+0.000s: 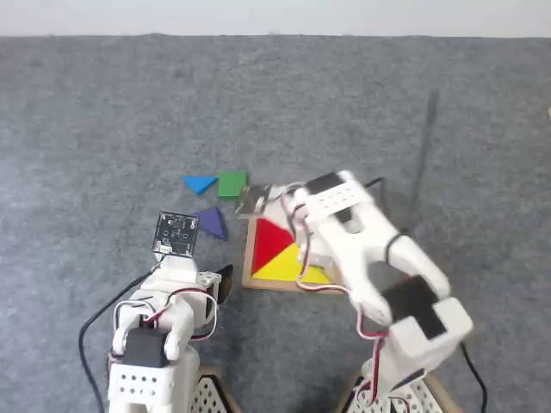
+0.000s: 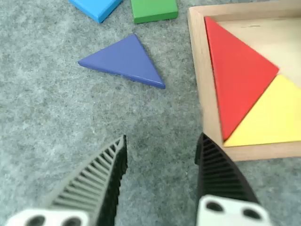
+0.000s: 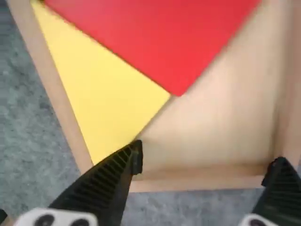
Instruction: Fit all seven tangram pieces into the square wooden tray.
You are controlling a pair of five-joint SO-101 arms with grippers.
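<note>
Grey table (image 1: 103, 112) bears tray (image 1: 247, 258), purple triangle (image 1: 212, 222), green square (image 1: 232, 184), blue triangle (image 1: 200, 183).

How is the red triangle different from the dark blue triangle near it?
The red triangle sits inside the wooden tray, edge to edge with the yellow piece. The dark blue triangle lies outside the tray on the grey carpet. The red triangle also looks clearly larger than the dark blue triangle. Both are triangular pieces lying flat.

Red tri (image 2: 235, 70), yellow tri (image 2: 268, 117) flat in wood tray (image 2: 200, 70); purple tri (image 2: 124, 61), green sq (image 2: 154, 9), blue tri (image 2: 96, 5) outside.
</note>
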